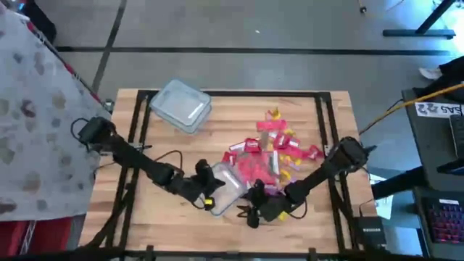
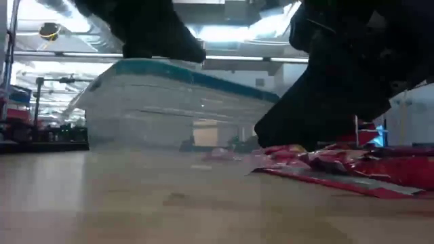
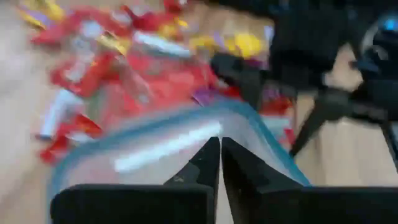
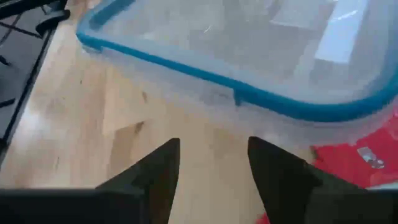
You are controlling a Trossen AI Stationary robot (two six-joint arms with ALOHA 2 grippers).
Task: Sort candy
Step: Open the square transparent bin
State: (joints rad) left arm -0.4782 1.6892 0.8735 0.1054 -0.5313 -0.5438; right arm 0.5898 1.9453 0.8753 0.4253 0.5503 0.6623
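The candy (image 1: pixel 274 145), red and pink packets with some yellow pieces, lies in a loose heap on the wooden table right of centre, also in the low view (image 2: pixel 339 166). A clear tub with a blue rim (image 1: pixel 230 185) stands at the heap's near-left edge; red shows through it. My left gripper (image 3: pixel 220 149) is shut, its tips over the tub's top (image 3: pixel 161 149). My right gripper (image 4: pixel 214 155) is open, low over bare wood beside the tub's side wall (image 4: pixel 205 87), with nothing between its fingers. My left gripper comes from the table's left, slanting down, with its shut fingers (image 2: pixel 178 45) at the tub's blue rim (image 2: pixel 203 73). It does not pinch the rim. The tub's base stays on the table.
A second clear tub (image 1: pixel 180 105) stands alone at the far left of the table. Bare wood lies along the near edge (image 1: pixel 174 232) and the left side. A black frame (image 1: pixel 324 116) runs around the tabletop.
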